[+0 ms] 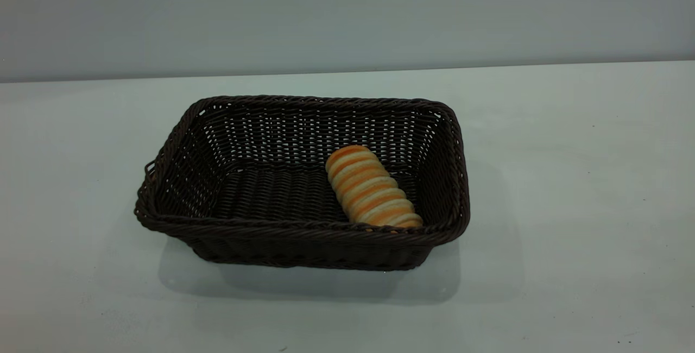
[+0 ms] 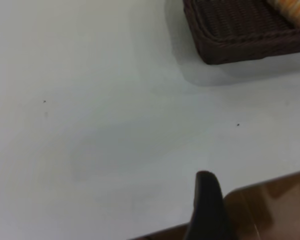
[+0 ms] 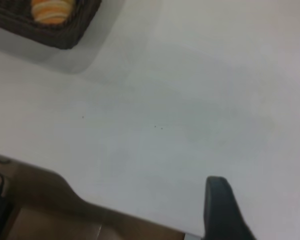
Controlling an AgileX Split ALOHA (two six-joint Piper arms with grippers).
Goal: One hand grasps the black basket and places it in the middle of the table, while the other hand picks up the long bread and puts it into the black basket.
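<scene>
Near end of the small cream, orange-striped oblong bread roll (image 1: 372, 189) hidden behind the front braided rim of the large dark brown-black woven wicker basket (image 1: 304, 232) in the exterior view. Neither arm visible there. In the left wrist view, only one corner of that basket (image 2: 240, 37) shown, cut by the edge, with a blurred sliver of the roll (image 2: 294, 10); just one black fingertip (image 2: 207, 200) of the left gripper in frame. In the right wrist view, basket corner (image 3: 65, 30) and roll end (image 3: 51, 11) likewise cropped; one dark fingertip (image 3: 219, 205) blurred, with a sliver of another at the edge. Brown surface beyond the white bench (image 3: 190, 100) edge indistinct.
</scene>
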